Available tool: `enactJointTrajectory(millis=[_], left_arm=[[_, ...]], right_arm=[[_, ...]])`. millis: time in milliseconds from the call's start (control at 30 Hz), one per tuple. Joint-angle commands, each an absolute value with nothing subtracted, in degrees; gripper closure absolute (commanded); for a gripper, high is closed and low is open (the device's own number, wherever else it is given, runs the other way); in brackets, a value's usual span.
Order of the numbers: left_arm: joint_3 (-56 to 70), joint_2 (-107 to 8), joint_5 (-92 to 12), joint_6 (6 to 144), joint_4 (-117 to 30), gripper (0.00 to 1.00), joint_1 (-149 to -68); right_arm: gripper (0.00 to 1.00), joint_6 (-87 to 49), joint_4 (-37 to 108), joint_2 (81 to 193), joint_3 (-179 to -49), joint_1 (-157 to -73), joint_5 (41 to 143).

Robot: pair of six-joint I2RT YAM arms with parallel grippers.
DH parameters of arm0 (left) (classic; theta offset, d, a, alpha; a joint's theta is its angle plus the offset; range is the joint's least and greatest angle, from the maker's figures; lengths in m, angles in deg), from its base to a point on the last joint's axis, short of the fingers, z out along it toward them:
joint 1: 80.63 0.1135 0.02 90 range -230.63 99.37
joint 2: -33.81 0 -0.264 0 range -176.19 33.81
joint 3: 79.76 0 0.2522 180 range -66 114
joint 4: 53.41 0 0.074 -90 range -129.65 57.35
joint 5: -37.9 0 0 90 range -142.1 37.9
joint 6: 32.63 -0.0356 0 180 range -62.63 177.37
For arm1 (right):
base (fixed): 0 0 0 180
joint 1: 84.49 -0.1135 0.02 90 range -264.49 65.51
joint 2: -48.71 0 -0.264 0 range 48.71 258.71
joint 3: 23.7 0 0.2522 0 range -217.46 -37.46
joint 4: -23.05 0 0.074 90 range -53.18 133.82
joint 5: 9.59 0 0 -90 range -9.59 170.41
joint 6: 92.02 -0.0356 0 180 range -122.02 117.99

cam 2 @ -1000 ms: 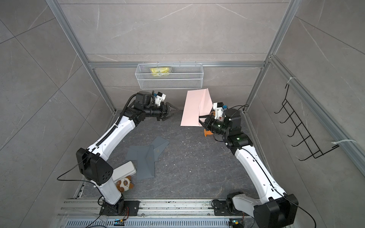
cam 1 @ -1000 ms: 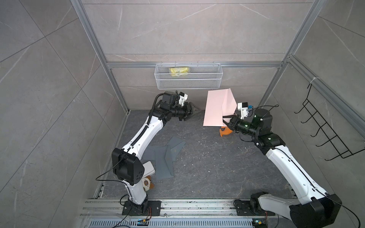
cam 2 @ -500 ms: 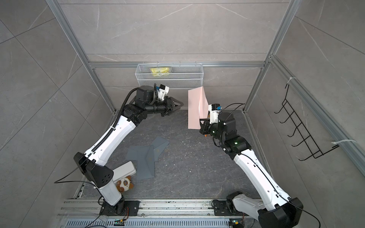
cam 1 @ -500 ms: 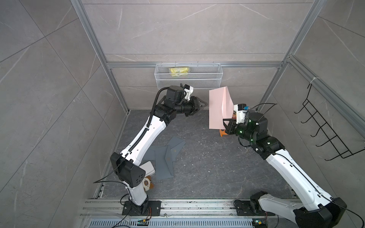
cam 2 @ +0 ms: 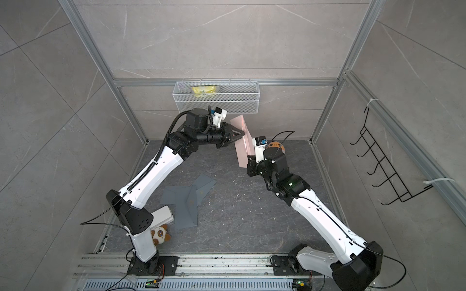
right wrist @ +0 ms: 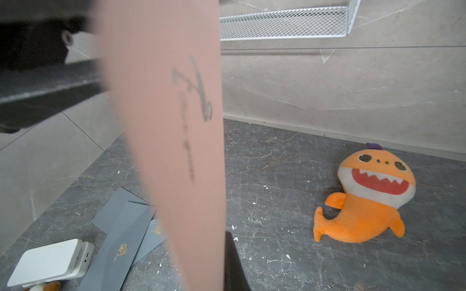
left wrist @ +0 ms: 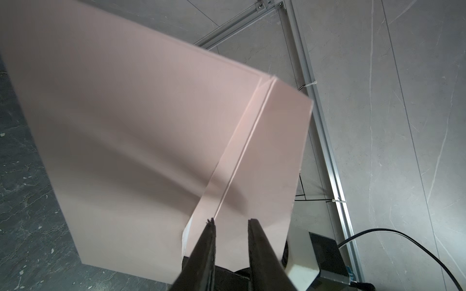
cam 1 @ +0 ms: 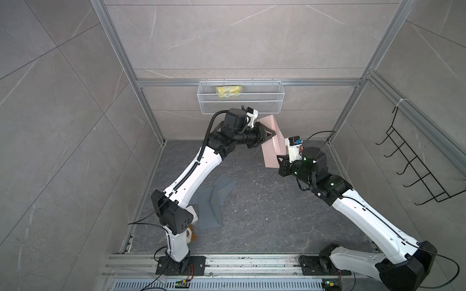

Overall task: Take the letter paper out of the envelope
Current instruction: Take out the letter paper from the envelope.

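Note:
A pink envelope (cam 1: 270,153) (cam 2: 242,152) stands upright in the air, with my right gripper (cam 1: 280,163) (cam 2: 250,164) shut on its lower edge. In the right wrist view the envelope (right wrist: 171,151) is a blurred pink strip with handwriting, and it hides one side of that gripper (right wrist: 219,249). My left gripper (cam 1: 273,131) (cam 2: 243,134) reaches the opened flap from the left. Its jaws (left wrist: 232,221) stand a narrow gap apart in front of the flap (left wrist: 274,156), clamping nothing that I can see. A thin white edge (left wrist: 184,236) shows at the envelope's mouth; whether it is the letter paper I cannot tell.
Grey envelopes (cam 1: 211,201) (right wrist: 121,234) lie on the dark floor left of centre. An orange shark plush (right wrist: 365,196) lies at the back right. A white box (cam 2: 162,216) and a panda toy (cam 2: 160,234) sit by the left arm's base. A wire basket (cam 1: 239,100) hangs on the back wall, a black rack (cam 1: 416,163) on the right wall.
My left gripper has travelled right to the envelope's flap and its jaws have narrowed. The right arm has turned the envelope more edge-on.

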State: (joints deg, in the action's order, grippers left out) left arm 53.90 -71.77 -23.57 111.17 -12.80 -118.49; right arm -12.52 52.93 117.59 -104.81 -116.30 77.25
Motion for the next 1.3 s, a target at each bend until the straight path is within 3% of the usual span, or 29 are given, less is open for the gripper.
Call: enactJointTrajectory(millis=[0, 1267], left_arm=[[55.8, -71.4, -23.6, 110.9, -14.2, 0.74, -118.7], [49.5, -68.0, -28.1, 110.8, -15.9, 0.86, -122.0]], right_arm=[[1.00, -10.5, 54.5, 118.0, -107.6, -117.3, 73.0], [1.00, -11.6, 63.0, 120.7, -113.9, -123.2, 64.0]])
